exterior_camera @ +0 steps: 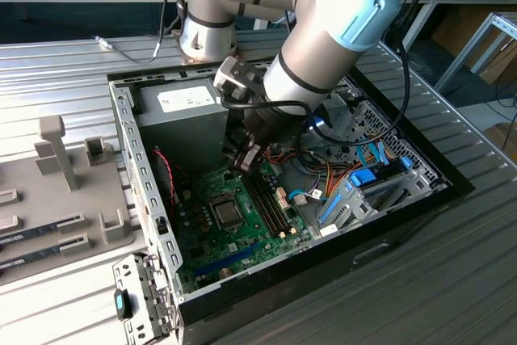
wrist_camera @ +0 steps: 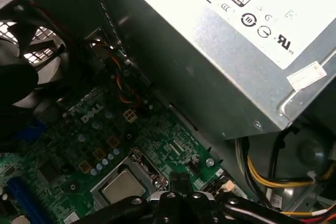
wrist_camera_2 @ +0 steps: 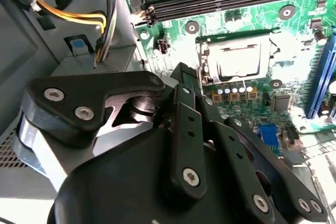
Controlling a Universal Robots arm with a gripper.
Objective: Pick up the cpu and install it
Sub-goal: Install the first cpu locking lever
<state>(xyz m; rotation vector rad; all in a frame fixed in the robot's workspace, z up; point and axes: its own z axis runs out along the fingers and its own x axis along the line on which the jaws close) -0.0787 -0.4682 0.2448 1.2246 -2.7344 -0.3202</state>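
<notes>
Closest to you in the exterior view is the black front edge of the open computer case (exterior_camera: 339,258), lying on its side on the ribbed metal table (exterior_camera: 452,280). Your arm (exterior_camera: 323,46) reaches down into the case from the far side, and the gripper (exterior_camera: 248,156) hangs just above the green motherboard (exterior_camera: 242,236), beside the grey power supply (exterior_camera: 179,115). The cpu (exterior_camera: 228,213) sits flat in its socket on the board, a little nearer you than the gripper and apart from it. Memory slots (exterior_camera: 271,208) run along the socket on the exterior view's right.

In the second wrist view, the black gripper linkage (wrist_camera_2: 194,145) takes up the foreground; the fingers look drawn together with nothing between them, though the tips themselves are hard to make out. Beyond them lies the cpu (wrist_camera_2: 239,60), seated inside the silver socket frame (wrist_camera_2: 203,59), with yellow cables (wrist_camera_2: 68,11) off to one side.

In the first wrist view, you see the power supply (wrist_camera: 226,45) overhead, a black fan (wrist_camera: 23,51), and the cpu (wrist_camera: 123,187) in its socket just beside the gripper's black fingertips (wrist_camera: 181,184).
</notes>
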